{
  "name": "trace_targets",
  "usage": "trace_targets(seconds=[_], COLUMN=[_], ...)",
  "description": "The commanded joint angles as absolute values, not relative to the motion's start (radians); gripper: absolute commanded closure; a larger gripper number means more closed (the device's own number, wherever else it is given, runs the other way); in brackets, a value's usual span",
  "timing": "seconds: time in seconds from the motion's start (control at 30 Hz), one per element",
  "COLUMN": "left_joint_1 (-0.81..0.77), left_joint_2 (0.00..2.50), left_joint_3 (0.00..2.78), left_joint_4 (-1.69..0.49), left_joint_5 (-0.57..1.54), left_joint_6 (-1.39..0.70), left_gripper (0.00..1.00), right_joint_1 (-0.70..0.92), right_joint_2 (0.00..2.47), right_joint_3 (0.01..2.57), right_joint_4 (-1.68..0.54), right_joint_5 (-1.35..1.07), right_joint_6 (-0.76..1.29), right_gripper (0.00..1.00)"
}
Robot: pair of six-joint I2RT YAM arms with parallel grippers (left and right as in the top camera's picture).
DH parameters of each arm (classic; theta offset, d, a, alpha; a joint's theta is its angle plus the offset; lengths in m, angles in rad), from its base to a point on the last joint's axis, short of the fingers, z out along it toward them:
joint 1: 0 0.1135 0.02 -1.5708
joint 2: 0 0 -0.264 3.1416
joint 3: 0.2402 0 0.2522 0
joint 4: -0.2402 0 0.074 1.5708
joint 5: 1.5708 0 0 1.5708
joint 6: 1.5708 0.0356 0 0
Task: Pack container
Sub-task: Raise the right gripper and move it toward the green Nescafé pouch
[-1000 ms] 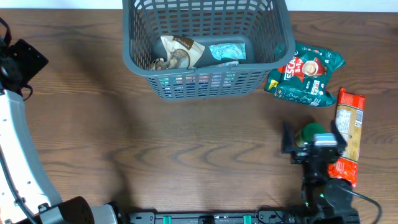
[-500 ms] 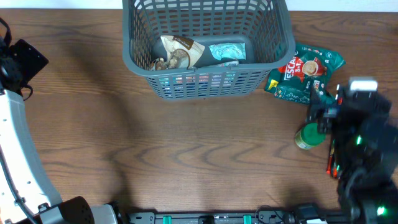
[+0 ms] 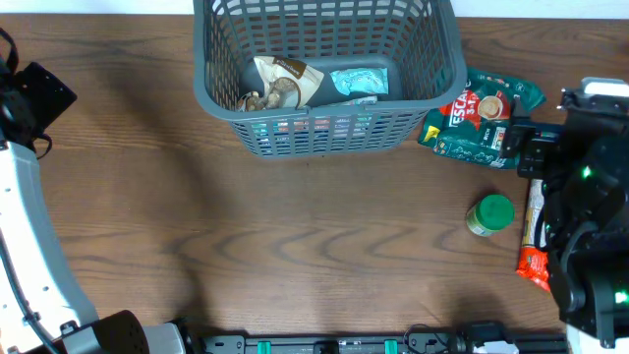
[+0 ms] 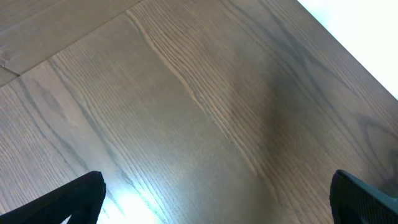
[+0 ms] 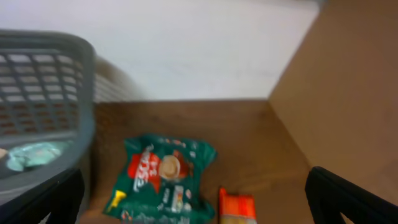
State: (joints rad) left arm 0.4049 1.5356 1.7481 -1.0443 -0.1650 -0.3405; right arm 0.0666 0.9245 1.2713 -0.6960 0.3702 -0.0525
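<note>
The container [image 3: 324, 110], a dark grey lattice basket, stands at the back middle of the table and shows at the left of the right wrist view [image 5: 50, 93]. A brown-and-white packet [image 3: 280, 84] and a teal packet [image 3: 359, 82] lie inside it. A green packet [image 3: 482, 116] lies right of it, also in the right wrist view [image 5: 163, 177]. A green-lidded jar [image 3: 489, 214] stands on the table. An orange-red packet [image 3: 536, 258] lies partly under my right arm. My right gripper [image 5: 196, 196] is open and empty above the green packet. My left gripper [image 4: 217, 196] is open over bare wood.
My left arm [image 3: 29, 197] runs along the table's left edge. My right arm [image 3: 590, 197] covers the right edge. A brown board wall [image 5: 348, 93] rises on the right in the right wrist view.
My right arm has moved from over the green-lidded jar toward the back right. The jar stands uncovered in the same spot. The left arm has not moved.
</note>
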Motion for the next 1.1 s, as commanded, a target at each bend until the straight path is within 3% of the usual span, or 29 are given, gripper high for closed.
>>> trace_targets(seconds=[0.0, 0.4, 0.77, 1.07], left_joint_1=[0.409, 0.409, 0.409, 0.409], left_joint_2=[1.534, 1.534, 1.534, 1.534], left_joint_3=[1.745, 1.745, 1.745, 1.745], left_joint_4=[-1.047, -1.047, -1.047, -1.047], left_joint_5=[-0.177, -0.177, -0.177, -0.177], left_joint_6=[-0.346, -0.346, -0.346, -0.346], left_gripper=[0.01, 0.01, 0.01, 0.01], right_joint_1=[-0.006, -0.268, -0.296, -0.302], right_joint_2=[1.002, 1.356, 1.407, 1.636], right_joint_3=[1.343, 1.656, 1.655, 1.655], right_joint_4=[-0.748, -0.995, -0.997, -1.079], right_joint_5=[0.3, 0.016, 0.062, -0.033], right_joint_6=[0.008, 0.048, 0.056, 0.055], right_gripper=[0.01, 0.01, 0.01, 0.01])
